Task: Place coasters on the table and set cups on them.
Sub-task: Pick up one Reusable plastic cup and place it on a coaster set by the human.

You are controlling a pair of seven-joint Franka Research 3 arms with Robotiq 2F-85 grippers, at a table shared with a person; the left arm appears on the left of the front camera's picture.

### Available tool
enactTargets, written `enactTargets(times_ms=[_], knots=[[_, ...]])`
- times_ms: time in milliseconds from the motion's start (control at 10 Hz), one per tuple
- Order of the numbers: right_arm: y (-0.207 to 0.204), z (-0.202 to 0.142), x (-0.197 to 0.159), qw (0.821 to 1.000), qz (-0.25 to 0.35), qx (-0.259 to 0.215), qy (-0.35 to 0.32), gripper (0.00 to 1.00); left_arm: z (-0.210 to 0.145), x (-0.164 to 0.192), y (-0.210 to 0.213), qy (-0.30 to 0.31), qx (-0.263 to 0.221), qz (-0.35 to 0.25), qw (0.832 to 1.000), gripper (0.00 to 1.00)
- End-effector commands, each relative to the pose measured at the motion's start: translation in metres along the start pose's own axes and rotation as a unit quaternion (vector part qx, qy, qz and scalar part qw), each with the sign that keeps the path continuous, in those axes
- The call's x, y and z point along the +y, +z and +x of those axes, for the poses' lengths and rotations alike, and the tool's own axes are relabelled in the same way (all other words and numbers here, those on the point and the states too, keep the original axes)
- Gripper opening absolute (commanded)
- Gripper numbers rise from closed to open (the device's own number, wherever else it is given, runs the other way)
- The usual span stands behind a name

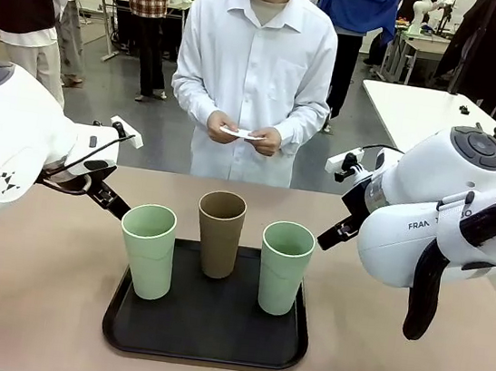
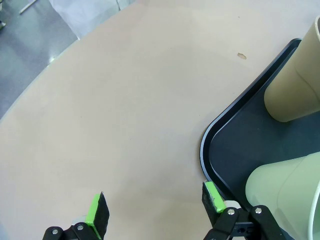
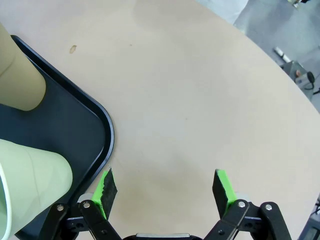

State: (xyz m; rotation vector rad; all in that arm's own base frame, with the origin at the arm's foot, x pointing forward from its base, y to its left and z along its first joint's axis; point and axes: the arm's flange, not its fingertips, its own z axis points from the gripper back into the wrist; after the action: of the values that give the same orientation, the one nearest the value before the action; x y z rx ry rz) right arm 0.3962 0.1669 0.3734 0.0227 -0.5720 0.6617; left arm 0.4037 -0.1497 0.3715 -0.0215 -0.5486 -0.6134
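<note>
Three cups (image 1: 220, 234) stand on a tray (image 1: 209, 345) by the tabletop's (image 1: 22, 302) near edge; left gripper (image 2: 154, 204) and right gripper (image 3: 164, 186) gape empty.

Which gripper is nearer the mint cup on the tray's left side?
Left. The left gripper, open, hovers beside the tray corner next to that mint cup; the right gripper, open, hovers off the opposite side, by the other mint cup.
</note>
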Motion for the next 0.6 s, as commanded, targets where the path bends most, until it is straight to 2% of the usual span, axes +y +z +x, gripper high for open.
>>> enactTargets(times_ms=[0,100,200,300,500], knots=[[0.000,0.000,0.000,1.000,0.000,0.000,0.000,1.00,0.000,0.000,0.000,0.000,0.000,0.000,1.000,1.00],[0.000,0.000,0.000,1.000,0.000,0.000,0.000,1.00,0.000,0.000,0.000,0.000,0.000,0.000,1.000,1.00],[0.022,0.004,0.002,1.000,0.004,0.009,0.009,1.00,0.012,-0.007,0.018,-0.023,0.009,0.003,1.000,1.00],[0.054,0.001,0.009,0.999,-0.004,0.042,0.019,1.00,0.021,-0.033,0.051,-0.044,0.024,0.025,0.998,1.00],[0.115,-0.015,0.025,0.995,-0.035,0.083,0.033,1.00,0.014,-0.060,0.108,-0.061,0.072,0.063,0.994,1.00]])
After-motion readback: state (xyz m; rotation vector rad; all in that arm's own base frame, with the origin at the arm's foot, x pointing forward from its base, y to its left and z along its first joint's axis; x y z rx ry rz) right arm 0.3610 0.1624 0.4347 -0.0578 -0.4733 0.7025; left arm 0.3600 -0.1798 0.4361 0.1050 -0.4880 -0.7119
